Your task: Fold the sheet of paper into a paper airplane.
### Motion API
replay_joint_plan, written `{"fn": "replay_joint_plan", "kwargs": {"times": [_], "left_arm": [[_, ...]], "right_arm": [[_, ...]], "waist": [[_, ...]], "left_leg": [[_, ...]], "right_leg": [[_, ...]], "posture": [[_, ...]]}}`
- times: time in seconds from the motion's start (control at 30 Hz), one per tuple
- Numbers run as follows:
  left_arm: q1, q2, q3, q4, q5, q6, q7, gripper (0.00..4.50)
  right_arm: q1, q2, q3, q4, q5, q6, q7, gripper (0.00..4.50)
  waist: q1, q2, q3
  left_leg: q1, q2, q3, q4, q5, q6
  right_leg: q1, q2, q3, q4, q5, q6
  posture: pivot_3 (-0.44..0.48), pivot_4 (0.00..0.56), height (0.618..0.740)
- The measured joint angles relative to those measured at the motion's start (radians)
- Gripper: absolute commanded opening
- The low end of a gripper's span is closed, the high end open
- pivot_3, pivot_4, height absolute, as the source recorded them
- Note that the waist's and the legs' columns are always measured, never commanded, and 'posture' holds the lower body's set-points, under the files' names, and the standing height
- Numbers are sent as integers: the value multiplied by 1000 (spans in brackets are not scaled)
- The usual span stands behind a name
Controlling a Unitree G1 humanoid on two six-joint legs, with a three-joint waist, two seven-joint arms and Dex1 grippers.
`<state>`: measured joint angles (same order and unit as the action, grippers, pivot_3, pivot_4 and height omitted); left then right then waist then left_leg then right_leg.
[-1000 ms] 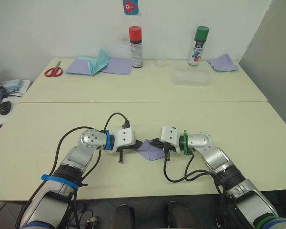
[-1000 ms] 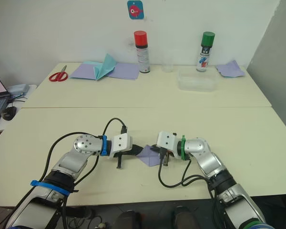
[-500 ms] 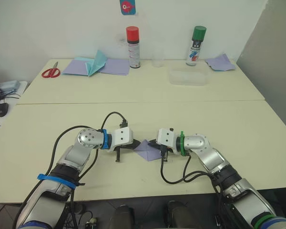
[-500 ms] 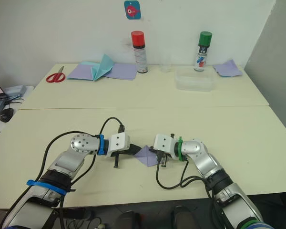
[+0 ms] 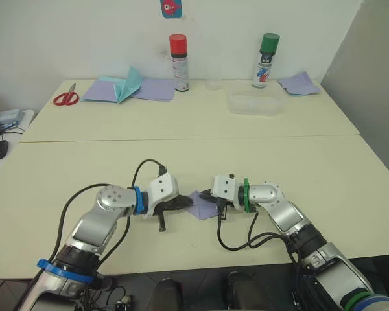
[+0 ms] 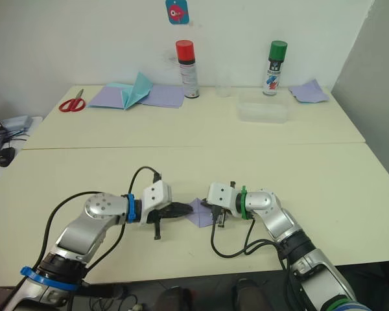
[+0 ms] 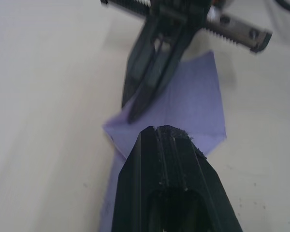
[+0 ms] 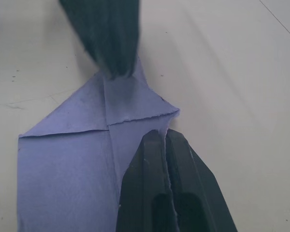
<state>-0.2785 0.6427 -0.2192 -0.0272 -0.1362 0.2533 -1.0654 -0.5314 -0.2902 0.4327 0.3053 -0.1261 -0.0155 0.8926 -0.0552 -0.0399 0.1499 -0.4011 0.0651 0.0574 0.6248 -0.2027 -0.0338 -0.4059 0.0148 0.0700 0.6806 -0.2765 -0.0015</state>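
The sheet of paper [image 5: 200, 207] is lavender and lies flat on the near table, between my two grippers. Two of its corners are folded in to a point [image 8: 135, 92] with a centre crease. My left gripper [image 7: 164, 129] is shut, and its tips are just above the paper at that pointed end. My right gripper [image 8: 160, 133] is also shut and lies on the paper from the opposite side. The two sets of tips almost meet [image 5: 196, 198]. No finished paper airplane is in view.
On the far table stand a red-capped spray can [image 5: 179, 63], a green-capped can [image 5: 266, 60], a clear container [image 5: 256, 103] and a clear cup [image 5: 212, 81]. Red scissors [image 5: 65, 97], a teal pointed paper piece [image 5: 126, 84], flat lavender sheets [image 5: 154, 89] and a lavender scrap [image 5: 299, 83] lie there too.
The whole view has shifted a little. My left arm has dropped its elbow and its fingers now reach further over the paper, closer to the right gripper, which has hardly moved.
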Motion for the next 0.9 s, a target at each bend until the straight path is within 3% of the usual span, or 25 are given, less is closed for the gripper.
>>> {"fn": "replay_joint_plan", "kwargs": {"times": [0.17,0.33,0.53,0.63,0.9], "left_arm": [[3,-13,-1,45,5,-36,20,0],[1,-61,32,71,-63,63,27,0],[-11,-51,26,56,-84,153,22,0],[-16,-43,12,54,-84,167,21,0],[-16,-38,-3,52,-77,156,36,0]], "right_arm": [[-1,-4,-1,1,0,2,1,71],[0,-11,-3,0,-1,6,1,71],[4,-14,-3,-19,1,24,7,71],[10,-15,-14,-35,20,51,17,593],[64,-47,-109,-184,110,125,17,3251]], "waist": [[1,0,0],[1,0,0],[1,0,0],[2,0,0],[4,0,0]], "left_leg": [[1,-1,1,1,0,0],[1,-1,1,1,0,0],[1,-1,1,1,0,0],[1,-1,1,0,0,0],[1,0,0,0,0,0]], "right_leg": [[1,-1,0,0,0,0],[1,-1,-1,0,1,1],[1,-1,0,0,0,0],[1,-2,0,0,0,0],[1,-3,1,0,0,0]], "posture": [[0,150,740],[0,150,740],[0,150,740],[0,150,740],[0,150,740]]}}
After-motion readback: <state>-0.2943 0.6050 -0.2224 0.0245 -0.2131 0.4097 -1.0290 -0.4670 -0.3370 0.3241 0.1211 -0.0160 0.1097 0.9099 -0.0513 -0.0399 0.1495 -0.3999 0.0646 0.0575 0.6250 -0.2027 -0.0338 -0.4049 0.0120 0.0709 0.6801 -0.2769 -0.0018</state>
